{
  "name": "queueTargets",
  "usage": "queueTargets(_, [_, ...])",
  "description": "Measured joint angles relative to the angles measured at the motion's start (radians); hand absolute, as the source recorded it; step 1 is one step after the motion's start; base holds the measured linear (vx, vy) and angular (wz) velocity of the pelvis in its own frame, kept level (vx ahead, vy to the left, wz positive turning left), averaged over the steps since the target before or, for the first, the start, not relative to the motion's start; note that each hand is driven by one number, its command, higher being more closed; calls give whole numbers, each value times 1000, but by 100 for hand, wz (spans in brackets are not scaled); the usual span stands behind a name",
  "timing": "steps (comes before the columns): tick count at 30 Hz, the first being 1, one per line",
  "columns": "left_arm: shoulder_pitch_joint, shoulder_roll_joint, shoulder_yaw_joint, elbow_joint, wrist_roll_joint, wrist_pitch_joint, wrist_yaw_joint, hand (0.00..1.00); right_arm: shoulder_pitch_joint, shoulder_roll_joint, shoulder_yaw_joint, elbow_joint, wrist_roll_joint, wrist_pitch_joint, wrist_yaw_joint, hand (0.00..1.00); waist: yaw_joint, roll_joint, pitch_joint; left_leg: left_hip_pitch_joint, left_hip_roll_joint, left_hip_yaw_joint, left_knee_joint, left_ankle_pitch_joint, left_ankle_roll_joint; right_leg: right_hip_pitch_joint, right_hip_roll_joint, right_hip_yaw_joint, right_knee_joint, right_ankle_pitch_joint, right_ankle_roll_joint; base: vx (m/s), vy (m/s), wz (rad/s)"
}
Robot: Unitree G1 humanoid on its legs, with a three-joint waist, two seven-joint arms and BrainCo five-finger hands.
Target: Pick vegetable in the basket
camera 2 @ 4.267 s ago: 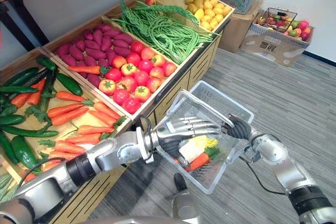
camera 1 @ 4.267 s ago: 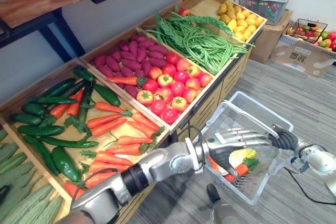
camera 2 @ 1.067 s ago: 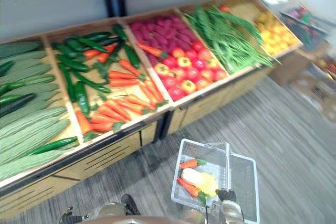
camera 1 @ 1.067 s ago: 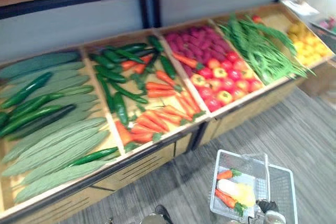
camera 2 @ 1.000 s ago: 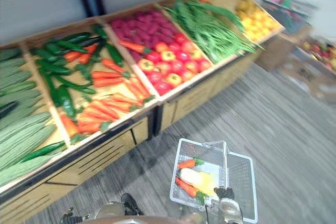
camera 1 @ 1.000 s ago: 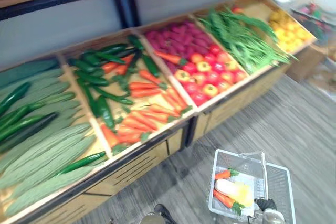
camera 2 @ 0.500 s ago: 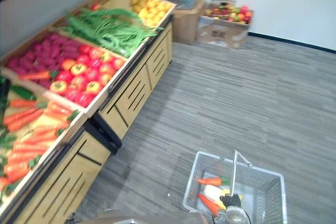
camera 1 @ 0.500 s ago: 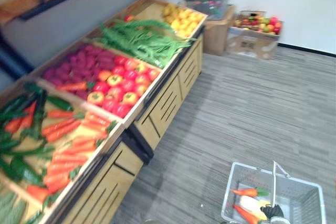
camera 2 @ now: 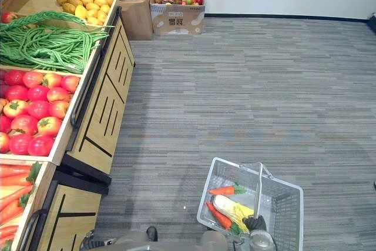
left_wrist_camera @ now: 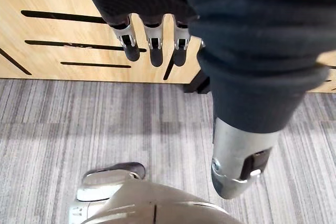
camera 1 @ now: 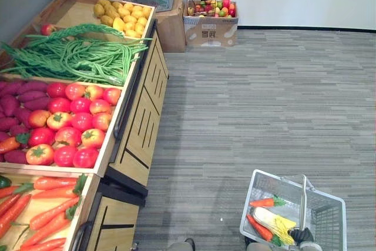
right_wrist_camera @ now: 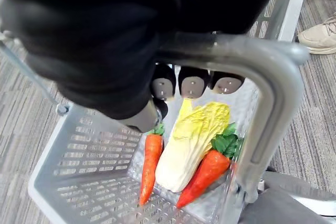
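Right hand (right_wrist_camera: 191,83) is curled round the smooth grey handle (right_wrist_camera: 262,114) of the basket (right_wrist_camera: 79,150), its dark fingertips hooked under the bar. The basket hangs low over the carpet (camera 1: 264,98) on the robot's right side. Left hand (left_wrist_camera: 152,45) has straight, slack fingers and holds nothing; it hangs before the slotted pale-wood front of the stall (camera 1: 138,139). A few seconds ago that hand was spread above the basket beside the produce bins, and now it is well apart from the basket. The head views have swung toward the stall's right end and the open floor, which is a turn of the camera. The load in the basket matches what lay there a second ago. The basket is a rectangular tub of pale perforated mesh with a hoop handle. Inside it, the cabbage (right_wrist_camera: 191,140) is long and waxy, creamy white running to crinkled yellow. It lies between the first carrot (right_wrist_camera: 149,166) and the second carrot (right_wrist_camera: 207,169), both tapered, orange and green-topped. On the stall, round glossy tomatoes (camera 1: 70,121) sit beside tangled long green beans (camera 1: 70,57). The carpet is grey with fine stripes. A cardboard box (camera 1: 210,27) stands against the far wall.
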Motion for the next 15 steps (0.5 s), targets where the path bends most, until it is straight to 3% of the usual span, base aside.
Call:
queueTargets(4, [-4,3,-28,0,0,0,-13,0,-9,24,-11,-7,0,-8,7,100,1,-5,5,37,27,44,-13,-5,3,-78,27,-9,168,-31,-26,-19,-49,-35])
queueTargets(6, [-3,7,-29,-1,-1,0,-14,0,-16,31,-10,-7,1,-9,7,100,1,-9,11,65,32,92,-10,-23,16,-104,20,-95,250,-34,-31,-107,-28,-54])
queueTargets(11, [0,13,-24,-1,-2,-1,-17,0,-21,52,-11,-5,1,-4,10,100,0,-30,10,89,28,188,-14,-34,29,-97,-28,-270,192,-65,-88,-63,2,-59])
queueTargets(15, [-4,32,-44,-1,-2,-1,-19,0,-23,67,-10,0,6,4,11,100,-4,-41,5,92,40,241,-31,-29,17,-98,1,-265,99,27,-70,79,2,-44])
